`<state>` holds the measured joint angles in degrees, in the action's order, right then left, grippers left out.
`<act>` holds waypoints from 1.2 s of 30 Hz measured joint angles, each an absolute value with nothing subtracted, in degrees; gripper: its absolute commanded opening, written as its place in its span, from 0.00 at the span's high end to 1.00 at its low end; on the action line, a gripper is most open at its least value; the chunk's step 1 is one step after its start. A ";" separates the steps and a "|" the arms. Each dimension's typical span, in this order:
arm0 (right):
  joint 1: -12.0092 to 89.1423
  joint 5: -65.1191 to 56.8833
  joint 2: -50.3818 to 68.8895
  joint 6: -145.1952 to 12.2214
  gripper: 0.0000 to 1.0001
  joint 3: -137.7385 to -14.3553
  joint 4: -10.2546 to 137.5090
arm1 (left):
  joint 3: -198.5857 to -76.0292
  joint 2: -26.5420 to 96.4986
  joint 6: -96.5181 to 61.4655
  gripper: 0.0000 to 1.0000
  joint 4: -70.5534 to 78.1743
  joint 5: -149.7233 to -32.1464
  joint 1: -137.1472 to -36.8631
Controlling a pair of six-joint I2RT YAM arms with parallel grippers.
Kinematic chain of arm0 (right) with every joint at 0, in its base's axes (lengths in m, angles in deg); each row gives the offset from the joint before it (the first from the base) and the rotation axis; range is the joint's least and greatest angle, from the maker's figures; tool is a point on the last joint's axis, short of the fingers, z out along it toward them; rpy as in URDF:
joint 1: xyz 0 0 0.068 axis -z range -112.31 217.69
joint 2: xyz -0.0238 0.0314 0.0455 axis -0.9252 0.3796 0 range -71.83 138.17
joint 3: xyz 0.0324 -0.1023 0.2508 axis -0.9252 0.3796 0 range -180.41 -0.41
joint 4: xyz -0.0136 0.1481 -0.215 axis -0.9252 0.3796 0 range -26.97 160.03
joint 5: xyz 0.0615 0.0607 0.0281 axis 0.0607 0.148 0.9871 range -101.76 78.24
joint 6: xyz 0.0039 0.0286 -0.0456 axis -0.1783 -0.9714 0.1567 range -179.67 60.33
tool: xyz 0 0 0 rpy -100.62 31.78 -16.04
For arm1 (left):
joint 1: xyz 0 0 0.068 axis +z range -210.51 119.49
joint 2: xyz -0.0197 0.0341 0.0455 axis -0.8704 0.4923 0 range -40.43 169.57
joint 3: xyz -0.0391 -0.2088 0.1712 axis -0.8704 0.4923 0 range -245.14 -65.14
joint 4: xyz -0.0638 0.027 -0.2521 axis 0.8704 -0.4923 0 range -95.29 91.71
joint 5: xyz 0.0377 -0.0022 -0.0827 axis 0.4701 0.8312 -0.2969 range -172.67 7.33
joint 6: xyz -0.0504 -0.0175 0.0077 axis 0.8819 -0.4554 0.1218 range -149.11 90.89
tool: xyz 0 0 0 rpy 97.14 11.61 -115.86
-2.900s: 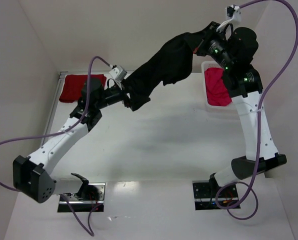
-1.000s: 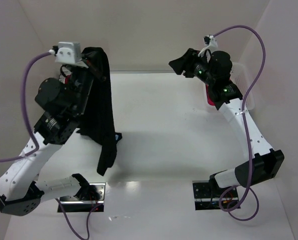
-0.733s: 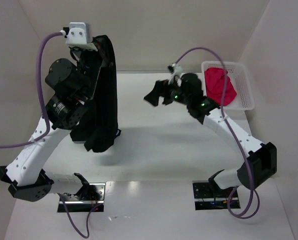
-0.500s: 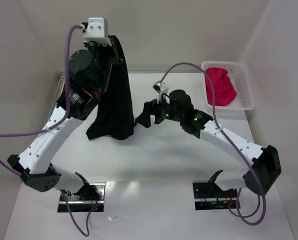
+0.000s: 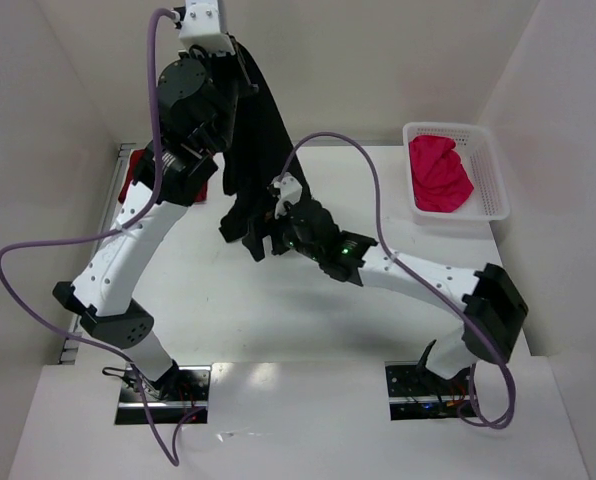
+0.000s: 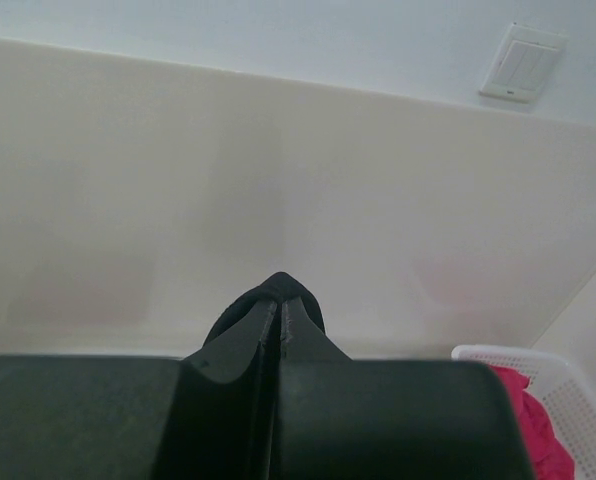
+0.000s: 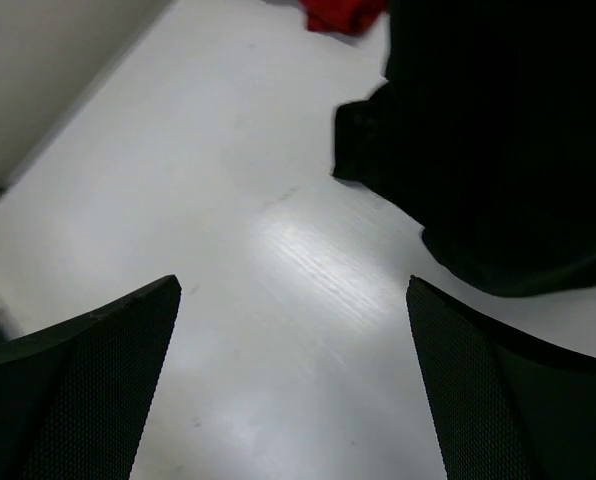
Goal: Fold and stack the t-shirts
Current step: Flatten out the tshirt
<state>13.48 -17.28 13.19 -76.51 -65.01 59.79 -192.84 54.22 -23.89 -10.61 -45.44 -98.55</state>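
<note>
Status: left claw (image 6: 280,318) is pinched shut on a small bunch of the black t-shirt (image 5: 263,130) and raised high, so the cloth hangs straight below it in one long limp drape. My read is that gravity is being used to pull the shirt out before folding. Right claw (image 7: 293,300) sits low with fingers wide apart and nothing between them. The shirt's hanging lower end is just ahead of it, off toward its right finger. I can't tell whether the hem touches the table (image 7: 228,330). It looks lined up to catch a bottom corner so both arms can spread the shirt flat. The fabric is matte soft knit with no stiffness, collapsing into vertical pleats and a lumpy hem. The right claw's inner pads show a fine mesh texture, and the table is smooth white with some glare. Dark red t-shirt (image 7: 338,12) lies folded well beyond the right claw, past the black hem. Pink-red t-shirt (image 5: 438,172) is bunched in the white mesh basket (image 5: 458,216), well apart from both claws. Nothing else is folded yet.
</note>
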 measured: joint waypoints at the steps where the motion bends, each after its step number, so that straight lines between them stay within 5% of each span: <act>1: 13.56 -19.35 15.07 -76.49 0.01 -65.40 59.83 | -193.62 54.55 -23.67 1.00 -10.85 -45.40 -98.55; 13: 13.74 -37.47 26.19 -78.87 0.01 -75.55 59.79 | -194.89 55.29 -22.21 1.00 -13.54 -45.46 -98.55; 28: 13.74 -31.40 34.78 -81.82 0.19 -81.16 56.57 | -193.97 53.22 -21.38 1.00 -14.57 -45.44 -98.20; 32: 13.74 -30.54 35.52 -82.96 0.35 -81.51 56.55 | -193.32 52.34 -21.40 1.00 -14.57 -45.44 -98.18; 36: 13.74 -30.13 36.44 -83.86 0.79 -81.86 56.59 | -192.33 51.78 -21.40 1.00 -14.22 -45.40 -98.15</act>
